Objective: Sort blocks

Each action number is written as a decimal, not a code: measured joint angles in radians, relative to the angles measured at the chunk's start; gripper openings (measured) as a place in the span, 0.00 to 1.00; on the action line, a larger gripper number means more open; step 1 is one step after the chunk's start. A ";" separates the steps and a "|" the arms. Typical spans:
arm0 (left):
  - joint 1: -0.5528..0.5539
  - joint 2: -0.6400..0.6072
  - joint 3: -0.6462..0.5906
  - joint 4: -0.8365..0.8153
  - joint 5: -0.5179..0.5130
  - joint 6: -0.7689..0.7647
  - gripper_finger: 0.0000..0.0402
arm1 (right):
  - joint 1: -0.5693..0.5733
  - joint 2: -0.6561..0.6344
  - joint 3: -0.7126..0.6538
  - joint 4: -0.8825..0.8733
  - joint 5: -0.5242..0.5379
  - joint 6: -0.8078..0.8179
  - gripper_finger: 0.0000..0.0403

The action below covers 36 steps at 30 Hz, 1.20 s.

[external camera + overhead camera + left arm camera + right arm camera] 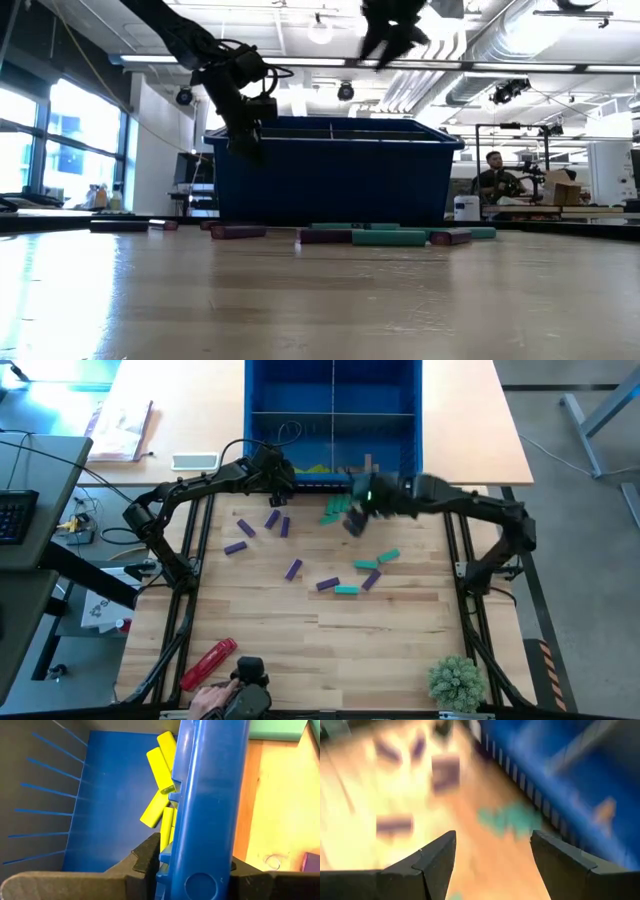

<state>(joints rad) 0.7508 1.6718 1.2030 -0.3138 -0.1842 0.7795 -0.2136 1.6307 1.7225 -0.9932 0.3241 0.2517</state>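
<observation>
A blue bin [333, 420] with compartments stands at the table's far edge. Several lime blocks [160, 775] lie inside it against its near wall, and a tan block [368, 463] lies in another compartment. Several purple blocks [293, 569] and several teal blocks [388, 556] lie flat and scattered on the wooden table in front of the bin. My left gripper [275, 475] is at the bin's near wall, shut on it. My right gripper [492, 845] hangs open above the table near the bin [355, 510], high in the low view [390, 35], with nothing between its fingers. My left gripper clasps the bin's near wall at its rim [200, 845], one finger [147, 855] inside the bin and the other outside. The fingers come slanting down from the table's near left. The bin stands on the table.
A red cylindrical tool [208, 663] lies at the near left, next to a person's hand [212, 702] at the near edge. A small green plant [457, 680] stands at the near right. The table's near middle is bare wood.
</observation>
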 joint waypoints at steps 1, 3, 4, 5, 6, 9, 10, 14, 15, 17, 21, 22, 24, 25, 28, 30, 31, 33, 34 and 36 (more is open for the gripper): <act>0.000 0.000 0.000 0.000 0.000 0.000 0.20 | 0.029 -0.004 -0.008 -0.074 0.009 0.061 0.60; 0.000 0.000 0.000 0.000 -0.001 0.000 0.20 | 0.081 -0.004 -0.021 -0.207 0.014 0.191 0.60; 0.000 0.000 0.000 0.000 -0.001 0.000 0.20 | 0.108 -0.004 -0.025 -0.264 0.015 0.248 0.60; 0.000 0.000 0.000 0.001 -0.001 -0.001 0.20 | 0.133 -0.002 -0.033 -0.312 0.016 0.303 0.60; 0.000 0.000 0.000 0.000 -0.001 -0.006 0.20 | 0.157 -0.002 -0.046 -0.340 0.017 0.350 0.60; 0.000 0.000 0.000 -0.001 0.010 -0.012 0.20 | 0.223 0.003 -0.117 -0.364 0.018 0.447 0.60; 0.000 0.000 0.000 -0.001 0.020 -0.013 0.20 | 0.243 0.004 -0.147 -0.361 0.012 0.467 0.60; -0.002 0.000 0.000 -0.001 0.040 -0.016 0.20 | 0.292 0.003 -0.299 -0.350 -0.066 0.521 0.60; -0.003 0.000 0.000 -0.001 0.038 -0.016 0.20 | 0.298 0.003 -0.347 -0.334 -0.091 0.527 0.60; -0.004 0.000 0.000 0.000 0.036 -0.016 0.20 | 0.299 0.003 -0.430 -0.283 -0.131 0.514 0.60; -0.004 0.000 0.000 0.000 0.039 -0.021 0.20 | 0.273 0.006 -0.594 -0.075 -0.193 0.376 0.60; -0.004 0.000 0.000 0.000 0.041 -0.030 0.20 | 0.262 0.006 -0.638 -0.014 -0.204 0.327 0.60; -0.004 0.000 0.000 -0.003 0.047 -0.049 0.20 | 0.229 0.006 -0.713 0.100 -0.228 0.221 0.60; -0.004 0.000 0.000 -0.008 0.048 -0.055 0.21 | 0.207 0.007 -0.743 0.147 -0.230 0.174 0.60; -0.004 0.000 0.002 -0.040 0.049 -0.056 0.21 | 0.123 0.007 -0.809 0.265 -0.243 -0.004 0.60; -0.004 0.000 0.002 -0.064 0.034 -0.061 0.21 | 0.064 0.007 -0.831 0.325 -0.253 -0.120 0.60; -0.004 0.000 0.002 -0.071 0.027 -0.064 0.21 | 0.037 0.007 -0.833 0.327 -0.255 -0.175 0.60; -0.004 0.000 0.002 -0.076 0.007 -0.071 0.20 | -0.006 0.007 -0.830 0.311 -0.254 -0.256 0.60; -0.004 0.000 0.002 -0.077 0.001 -0.072 0.20 | -0.021 0.007 -0.822 0.294 -0.251 -0.286 0.60; -0.001 0.000 0.002 -0.079 -0.002 -0.077 0.20 | -0.040 0.007 -0.800 0.279 -0.251 -0.348 0.60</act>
<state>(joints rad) 0.7499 1.6718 1.2045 -0.3927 -0.1859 0.7028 -0.2533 1.6375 0.9230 -0.7139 0.0726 -0.0959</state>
